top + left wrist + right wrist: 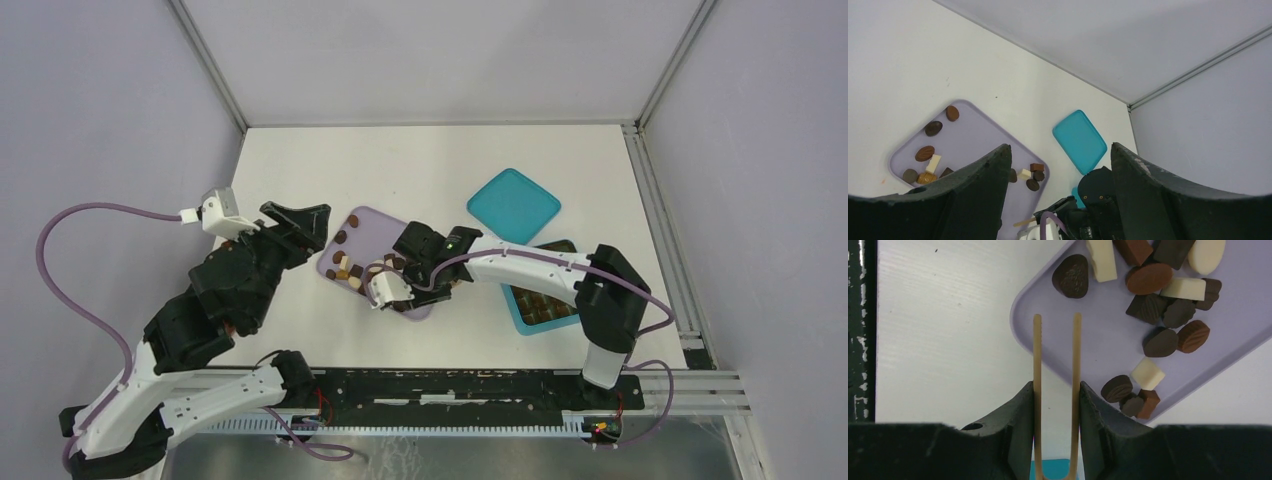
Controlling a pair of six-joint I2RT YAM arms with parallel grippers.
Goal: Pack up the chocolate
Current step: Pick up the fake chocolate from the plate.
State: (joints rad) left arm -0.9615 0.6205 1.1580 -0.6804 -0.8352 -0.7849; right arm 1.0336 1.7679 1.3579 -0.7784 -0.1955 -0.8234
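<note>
Several small chocolates, dark brown, mid brown and cream, lie on a lilac tray. A teal box at the right holds several pieces. My right gripper is over the tray's near end, shut on wooden tongs. The tongs' tips are apart and empty above the tray's corner, left of a cluster of chocolates. My left gripper is open and empty, just left of the tray. The left wrist view shows the tray, its chocolates and the tongs' tip.
The teal lid lies flat behind the box, and shows in the left wrist view. The right arm reaches across from the box to the tray. Metal frame rails border the white table at back and right.
</note>
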